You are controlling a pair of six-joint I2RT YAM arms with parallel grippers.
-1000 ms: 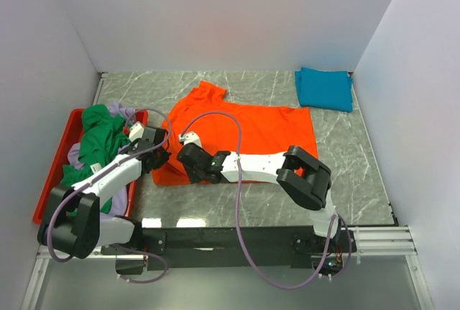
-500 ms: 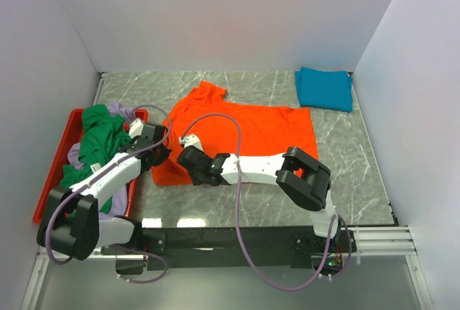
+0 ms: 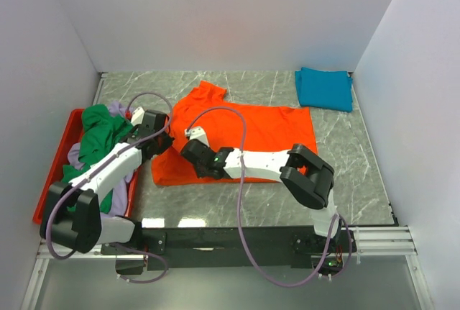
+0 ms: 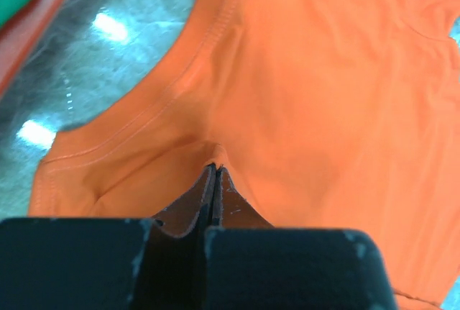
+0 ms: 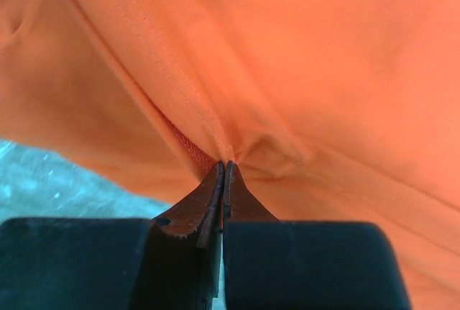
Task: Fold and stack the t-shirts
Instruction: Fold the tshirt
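The bright orange t-shirt (image 3: 248, 126) lies spread on the marble table in the top view. My left gripper (image 3: 164, 143) is shut on its left edge, pinching a fold of orange cloth (image 4: 287, 94) in the left wrist view. My right gripper (image 3: 188, 153) is shut on the shirt's lower left hem, and the right wrist view shows the seam (image 5: 237, 58) bunched at the tips. A folded teal-blue t-shirt (image 3: 324, 88) lies at the back right. Green (image 3: 97, 141) and pale lavender (image 3: 118, 191) shirts lie heaped in the tray.
A shallow red plastic tray (image 3: 56, 170) stands at the left, holding the heaped shirts. White walls close in the table on three sides. Purple cables loop over both arms. The black mounting rail (image 3: 237, 238) runs along the near edge.
Both grippers have moved away from the near edge, each holding orange cloth. The shirt's lower left part has shifted with them.
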